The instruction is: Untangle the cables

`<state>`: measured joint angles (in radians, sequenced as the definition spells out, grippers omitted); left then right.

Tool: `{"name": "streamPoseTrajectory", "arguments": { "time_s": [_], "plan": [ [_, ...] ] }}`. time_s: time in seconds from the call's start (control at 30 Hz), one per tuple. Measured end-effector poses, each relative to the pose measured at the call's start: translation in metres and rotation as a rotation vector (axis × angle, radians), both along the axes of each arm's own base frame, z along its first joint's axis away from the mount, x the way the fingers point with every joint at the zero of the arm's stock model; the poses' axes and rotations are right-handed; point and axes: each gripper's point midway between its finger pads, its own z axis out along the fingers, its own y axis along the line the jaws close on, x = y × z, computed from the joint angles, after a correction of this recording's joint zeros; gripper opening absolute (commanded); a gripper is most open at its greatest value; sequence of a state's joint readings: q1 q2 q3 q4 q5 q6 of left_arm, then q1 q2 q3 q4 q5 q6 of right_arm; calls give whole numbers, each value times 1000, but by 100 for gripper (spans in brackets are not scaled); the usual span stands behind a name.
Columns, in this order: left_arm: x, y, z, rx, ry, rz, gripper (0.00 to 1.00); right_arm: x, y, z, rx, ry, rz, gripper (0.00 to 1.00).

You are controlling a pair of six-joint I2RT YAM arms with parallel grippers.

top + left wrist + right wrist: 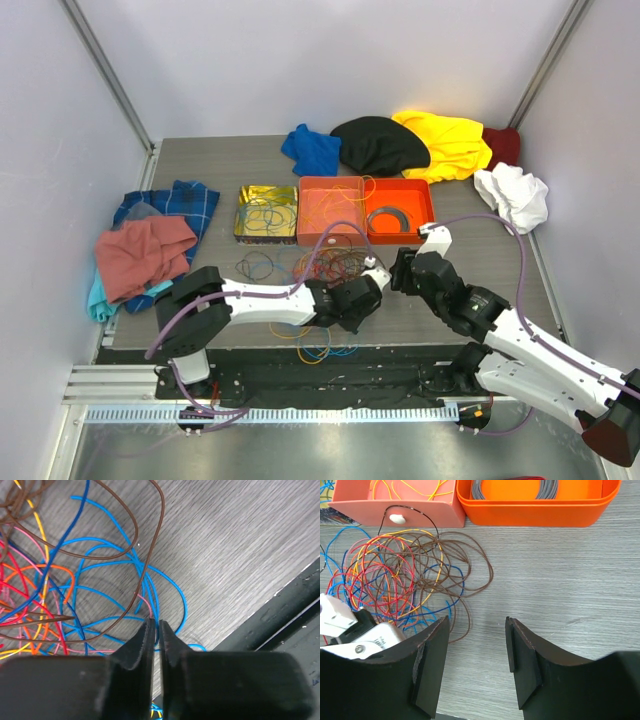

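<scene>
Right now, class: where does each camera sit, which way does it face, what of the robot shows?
Top external: high behind, looking down on the grey wood-grain table; left arm, right arm show.
Left wrist: on the left arm, facing down at the tangle of thin coloured wire cables; left pincer shut on it.
Right wrist: on the right arm, facing the orange plastic box; open right pincer shows.
Both wrist views share the tangle.

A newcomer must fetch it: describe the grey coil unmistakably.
On the table, behind the cables, an orange bin sits right of a salmon box. Inside it lies the grey coil, a neat flat ring, unlike the loose coloured wires nearby.
</scene>
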<state>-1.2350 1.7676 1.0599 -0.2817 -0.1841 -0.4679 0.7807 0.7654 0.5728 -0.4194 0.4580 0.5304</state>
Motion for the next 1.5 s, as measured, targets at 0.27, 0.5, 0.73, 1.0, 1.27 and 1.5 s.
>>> {"name": "streamPoseTrajectory", "arguments": {
  "time_s": [0.27,0.5,0.73,1.0,1.27,1.5],
  "plan": [
    [6,7,51,-62,-85,-2,0,2,7,5,29,-13,15,57],
    [31,20,216,-293,-339,48,0,3,11,9,50,-27,23,56],
    [51,57,381,-462,-606,137,0,5,16,16,69,-42,43,56],
    [80,112,471,-454,-820,278,0,8,24,33,100,-77,67,56],
    [132,162,512,-394,-929,481,0,9,29,46,127,-101,93,57],
    [211,191,452,-238,-822,652,0,5,27,60,166,-140,99,57]
  ]
}}
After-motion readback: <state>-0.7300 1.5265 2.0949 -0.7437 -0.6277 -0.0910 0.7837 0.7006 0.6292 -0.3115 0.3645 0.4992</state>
